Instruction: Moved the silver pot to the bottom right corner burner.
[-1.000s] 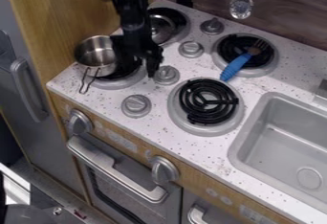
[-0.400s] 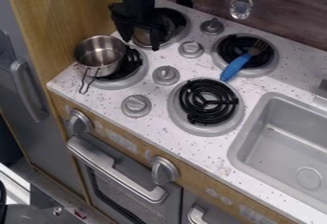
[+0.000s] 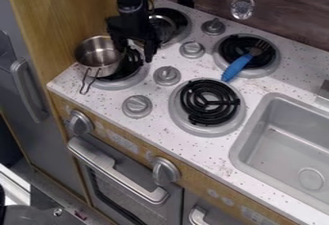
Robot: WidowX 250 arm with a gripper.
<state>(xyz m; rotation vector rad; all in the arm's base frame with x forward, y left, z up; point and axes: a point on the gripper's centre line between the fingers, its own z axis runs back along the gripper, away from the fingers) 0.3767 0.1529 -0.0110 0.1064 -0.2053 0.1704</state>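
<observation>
Pot [image 3: 97,58] sits off-centre on the burner [image 3: 120,83] at the front left corner of the counter [image 3: 193,147], wire handle [image 3: 84,81] toward the front edge. The gripper [image 3: 135,55] hangs open by its right side. Best to straddle the wall squarely, close firmly, lift clear of the knobs [image 3: 167,75], then lower level onto the front right burner [image 3: 215,131].
</observation>
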